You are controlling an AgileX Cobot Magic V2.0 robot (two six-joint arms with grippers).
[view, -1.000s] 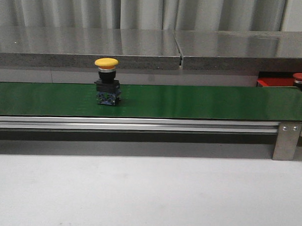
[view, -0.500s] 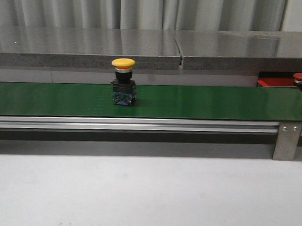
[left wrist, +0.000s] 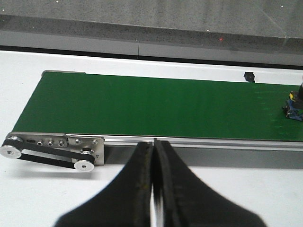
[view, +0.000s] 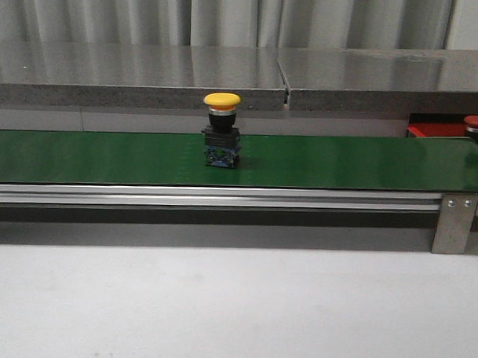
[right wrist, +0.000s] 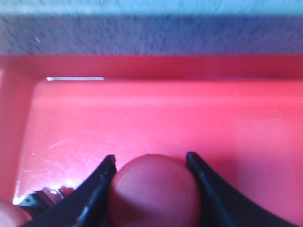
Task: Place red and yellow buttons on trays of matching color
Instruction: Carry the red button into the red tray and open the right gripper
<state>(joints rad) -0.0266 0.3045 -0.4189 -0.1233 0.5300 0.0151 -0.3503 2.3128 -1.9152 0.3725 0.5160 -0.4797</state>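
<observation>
yellow button on belt, red one held over its tray

left gripper (left wrist: 154, 189) has its fingers pressed together, empty. yellow button (view: 221, 130) stands upright mid green belt (view: 342, 163). right gripper (right wrist: 150, 163) clasps the red button (right wrist: 154, 189) above the red tray (right wrist: 189, 113).

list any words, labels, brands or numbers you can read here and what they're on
None can be read.
The yellow button on the green belt has a blue patch low on its base, too small to show any text.
The red button and red tray show no markings.
</observation>
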